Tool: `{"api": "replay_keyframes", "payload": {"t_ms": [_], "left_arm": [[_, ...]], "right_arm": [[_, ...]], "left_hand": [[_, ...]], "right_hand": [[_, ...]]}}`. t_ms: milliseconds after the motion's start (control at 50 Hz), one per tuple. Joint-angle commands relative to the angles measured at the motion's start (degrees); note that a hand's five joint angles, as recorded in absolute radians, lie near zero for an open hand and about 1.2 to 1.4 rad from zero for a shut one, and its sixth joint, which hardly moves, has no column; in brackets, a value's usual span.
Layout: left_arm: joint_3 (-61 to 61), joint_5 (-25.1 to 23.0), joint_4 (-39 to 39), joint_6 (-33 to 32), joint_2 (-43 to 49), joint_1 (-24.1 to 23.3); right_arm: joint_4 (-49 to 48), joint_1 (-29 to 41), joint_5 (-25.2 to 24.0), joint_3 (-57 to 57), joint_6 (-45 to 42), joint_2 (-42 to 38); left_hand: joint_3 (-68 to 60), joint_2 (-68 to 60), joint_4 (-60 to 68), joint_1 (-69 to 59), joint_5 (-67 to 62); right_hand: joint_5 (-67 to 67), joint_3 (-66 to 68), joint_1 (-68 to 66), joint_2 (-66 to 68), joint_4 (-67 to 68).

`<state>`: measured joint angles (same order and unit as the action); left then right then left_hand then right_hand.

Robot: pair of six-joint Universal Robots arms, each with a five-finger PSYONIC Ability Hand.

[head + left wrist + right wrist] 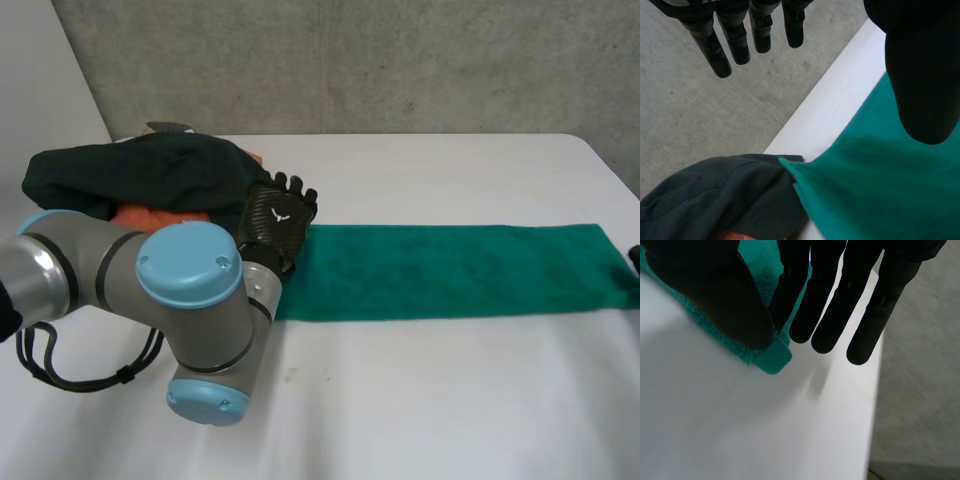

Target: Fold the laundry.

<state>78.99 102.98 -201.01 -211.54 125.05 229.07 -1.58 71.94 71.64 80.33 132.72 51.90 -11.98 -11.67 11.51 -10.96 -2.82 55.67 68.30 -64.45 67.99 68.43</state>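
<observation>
A white table [450, 400] with a long green towel [460, 272] spread flat across it and a robot hand at each end.
A dark cloth [140, 175] heaped on an orange one [150, 217] sits at the towel's left end. The left arm [190, 300] bends in low, its left hand [278, 218] over that end, palm down, fingers [715, 50] straight and apart from the thumb, gripping nothing. At the far end the right hand [715, 295] pinches the towel's corner between thumb and nearest finger, the other fingers straight.
</observation>
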Motion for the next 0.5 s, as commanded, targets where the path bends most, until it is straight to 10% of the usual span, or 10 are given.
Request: {"api": "replay_keyframes", "payload": {"t_ms": [20, 220, 500], "left_arm": [[1.86, 0.03, 0.01, -0.01, -4.02, 0.24], [7.67, -0.06, 0.01, 2.62, -11.05, 1.82], [11.62, -0.06, 0.01, 6.67, -13.52, 4.20]], "right_arm": [[-2.01, -2.51, 4.73, -2.63, -2.02, 0.74], [-11.51, 5.64, 10.19, 0.09, -8.18, 7.24], [-20.74, 42.89, -8.43, 6.68, -7.64, 9.10]], "left_hand": [[1.98, 1.67, -1.51, 0.96, 2.82], [1.98, 1.67, -1.51, 0.96, 2.82], [1.98, 1.67, -1.51, 0.96, 2.82]], "right_hand": [[14.33, 11.70, -15.55, 12.01, 11.57], [14.33, 11.70, -15.55, 12.01, 11.57], [14.33, 11.70, -15.55, 12.01, 11.57]]}}
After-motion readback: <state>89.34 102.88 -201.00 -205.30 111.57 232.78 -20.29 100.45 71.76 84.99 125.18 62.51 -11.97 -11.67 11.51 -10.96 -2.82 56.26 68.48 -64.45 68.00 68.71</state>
